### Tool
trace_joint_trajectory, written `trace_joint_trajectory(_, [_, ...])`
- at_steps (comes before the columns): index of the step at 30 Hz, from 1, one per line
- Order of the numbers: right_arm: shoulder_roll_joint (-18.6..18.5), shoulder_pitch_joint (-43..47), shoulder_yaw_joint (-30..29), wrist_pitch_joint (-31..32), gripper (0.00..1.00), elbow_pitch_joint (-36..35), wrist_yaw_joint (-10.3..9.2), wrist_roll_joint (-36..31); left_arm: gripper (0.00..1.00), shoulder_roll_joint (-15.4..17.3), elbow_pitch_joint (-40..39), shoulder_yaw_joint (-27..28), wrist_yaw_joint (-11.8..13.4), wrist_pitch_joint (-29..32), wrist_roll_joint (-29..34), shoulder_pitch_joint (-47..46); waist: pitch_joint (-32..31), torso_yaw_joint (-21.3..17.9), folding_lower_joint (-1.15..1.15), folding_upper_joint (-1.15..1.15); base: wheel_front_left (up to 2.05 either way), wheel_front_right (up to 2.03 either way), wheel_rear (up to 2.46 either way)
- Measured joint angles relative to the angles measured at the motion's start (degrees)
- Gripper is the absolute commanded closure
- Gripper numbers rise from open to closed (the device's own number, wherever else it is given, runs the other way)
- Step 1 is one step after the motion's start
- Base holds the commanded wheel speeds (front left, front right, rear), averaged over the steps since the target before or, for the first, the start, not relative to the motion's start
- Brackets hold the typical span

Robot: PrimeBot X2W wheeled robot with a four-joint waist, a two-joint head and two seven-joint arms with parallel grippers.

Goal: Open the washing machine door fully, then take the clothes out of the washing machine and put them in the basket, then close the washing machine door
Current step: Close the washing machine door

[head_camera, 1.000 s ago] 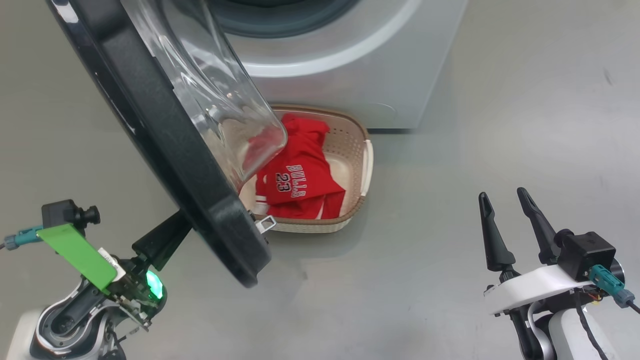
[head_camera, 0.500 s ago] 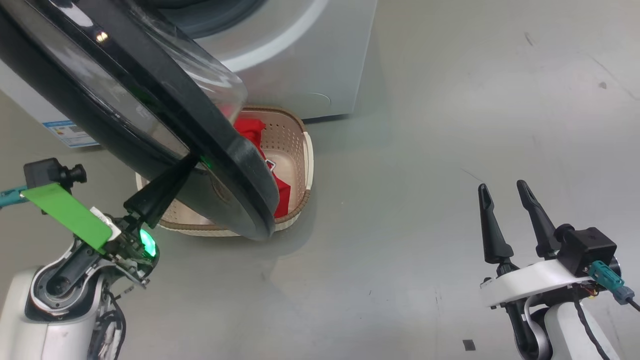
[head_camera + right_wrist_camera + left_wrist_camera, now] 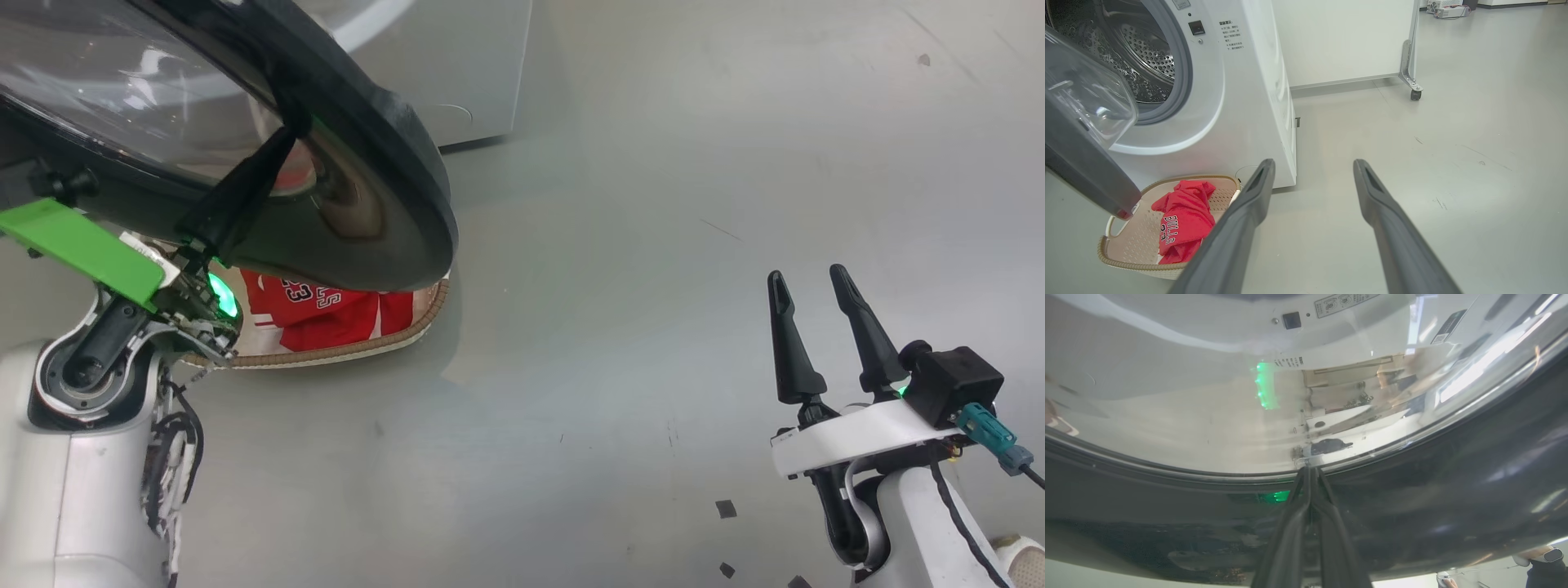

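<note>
The washing machine door (image 3: 400, 188) has swung inward, left gripper (image 3: 1309, 471) pressed together against its ring.

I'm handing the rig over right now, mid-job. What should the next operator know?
Left claw: shut, tips against the outer face of the door, at the glass edge.
Right claw: open, empty, above bare floor.
The jersey lies in the basket, on the floor before the washer; the door stands part open over the basket.
Done: jersey out and in the basket. Left: push the door shut.
</note>
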Motion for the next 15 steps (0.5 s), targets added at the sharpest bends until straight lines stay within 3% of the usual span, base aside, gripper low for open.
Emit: trace_joint_trajectory(15, [0.46, -2.60, 1.20, -0.96, 0.00, 2.77, 0.59, 0.85, 1.00, -0.11, 7.55, 1.71, 0.00, -6.72, 4.72, -11.29, 3.78, -6.05, 0.00, 0.00, 0.00, 0.00, 0.00])
